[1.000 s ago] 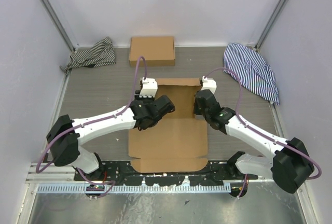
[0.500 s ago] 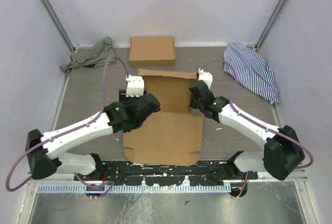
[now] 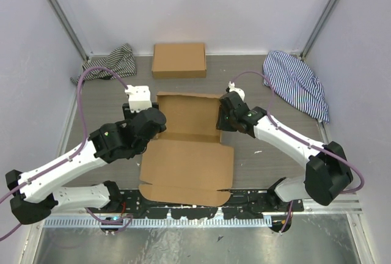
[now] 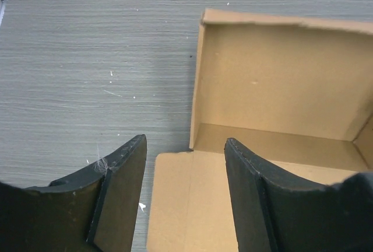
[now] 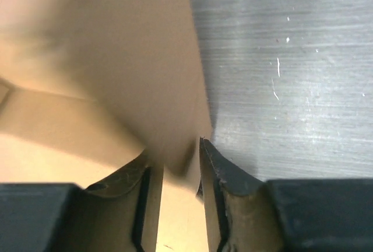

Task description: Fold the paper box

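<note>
Partly formed brown paper box (image 3: pixel 186 148)

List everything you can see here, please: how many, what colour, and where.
die-cut brown cardboard paper box: one, brown, table centre; far half folded up into a tray, near panel lying flat.
ready-formed brown cardboard box: one, brown, far edge, middle.
dark grey-and-white striped cloth: one, far left corner.
blue-and-white striped cloth: one, far right.
grey wood-grain table: one, under everything.
robot arms: two, white and black; left arm and right arm, either side of the paper box.
left hand: black, open, empty, at the tray's near left corner.
right hand: black, tray's right wall between its fingers; grip unclear.
</note>
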You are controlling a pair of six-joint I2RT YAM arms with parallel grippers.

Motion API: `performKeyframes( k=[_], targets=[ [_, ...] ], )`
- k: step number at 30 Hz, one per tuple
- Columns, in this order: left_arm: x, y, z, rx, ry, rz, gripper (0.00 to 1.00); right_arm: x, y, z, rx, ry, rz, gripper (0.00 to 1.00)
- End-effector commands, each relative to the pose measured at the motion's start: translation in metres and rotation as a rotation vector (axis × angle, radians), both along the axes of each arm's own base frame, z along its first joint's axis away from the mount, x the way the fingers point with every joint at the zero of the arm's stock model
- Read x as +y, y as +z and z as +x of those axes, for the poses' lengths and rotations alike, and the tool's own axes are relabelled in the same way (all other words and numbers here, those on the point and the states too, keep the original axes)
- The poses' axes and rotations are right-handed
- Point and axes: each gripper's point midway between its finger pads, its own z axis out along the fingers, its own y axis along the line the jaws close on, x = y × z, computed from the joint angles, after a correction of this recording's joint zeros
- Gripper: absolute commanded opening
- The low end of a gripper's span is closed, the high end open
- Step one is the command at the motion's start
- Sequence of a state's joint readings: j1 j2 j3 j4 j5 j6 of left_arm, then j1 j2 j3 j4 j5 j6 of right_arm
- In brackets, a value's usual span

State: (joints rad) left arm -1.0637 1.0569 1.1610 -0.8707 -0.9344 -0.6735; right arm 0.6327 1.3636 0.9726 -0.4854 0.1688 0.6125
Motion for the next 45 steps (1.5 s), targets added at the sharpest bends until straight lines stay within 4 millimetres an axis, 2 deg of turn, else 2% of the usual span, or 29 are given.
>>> performKeyframes(
  k=[1,4,8,11,14,17,21,23,25,30,38,45],
  targets=[
    [0.000,0.007,-0.003,0.004,-0.022,-0.018,0.63,-0.006,0.002,-0.007,0.035,-0.035,0.023,0.41],
    [0.002,0.002,-0.004,0.009,-0.018,-0.005,0.63,-0.015,0.019,-0.004,-0.013,-0.032,-0.015,0.48],
    [0.006,0.000,-0.005,0.008,-0.014,-0.002,0.63,-0.025,0.066,0.016,-0.177,0.014,-0.093,0.50],
    [0.009,-0.001,-0.006,0.002,-0.009,-0.011,0.63,-0.022,0.095,0.043,-0.283,0.077,-0.182,0.51],
    [0.011,-0.004,-0.007,0.000,-0.006,-0.023,0.63,-0.005,0.104,0.080,-0.331,0.168,-0.253,0.52],
    [0.012,-0.010,-0.010,0.013,-0.008,-0.029,0.63,0.018,0.093,0.121,-0.320,0.267,-0.266,0.52],
    [0.014,-0.019,-0.015,0.042,-0.012,-0.040,0.63,0.039,0.060,0.170,-0.287,0.378,-0.300,0.50],
    [0.016,-0.025,-0.018,0.056,-0.008,-0.053,0.63,0.053,0.041,0.184,-0.283,0.438,-0.309,0.50],
    [0.017,-0.031,-0.020,0.066,-0.001,-0.066,0.62,0.063,0.038,0.193,-0.310,0.480,-0.296,0.51],
    [0.020,-0.044,-0.026,0.087,0.003,-0.089,0.62,0.082,0.033,0.200,-0.351,0.570,-0.226,0.51],
    [0.022,-0.054,-0.029,0.112,0.001,-0.071,0.61,0.084,0.008,0.200,-0.297,0.615,-0.243,0.51],
    [0.020,-0.057,-0.031,0.128,-0.006,-0.074,0.61,0.097,0.005,0.201,-0.300,0.698,-0.214,0.55]
  ],
)
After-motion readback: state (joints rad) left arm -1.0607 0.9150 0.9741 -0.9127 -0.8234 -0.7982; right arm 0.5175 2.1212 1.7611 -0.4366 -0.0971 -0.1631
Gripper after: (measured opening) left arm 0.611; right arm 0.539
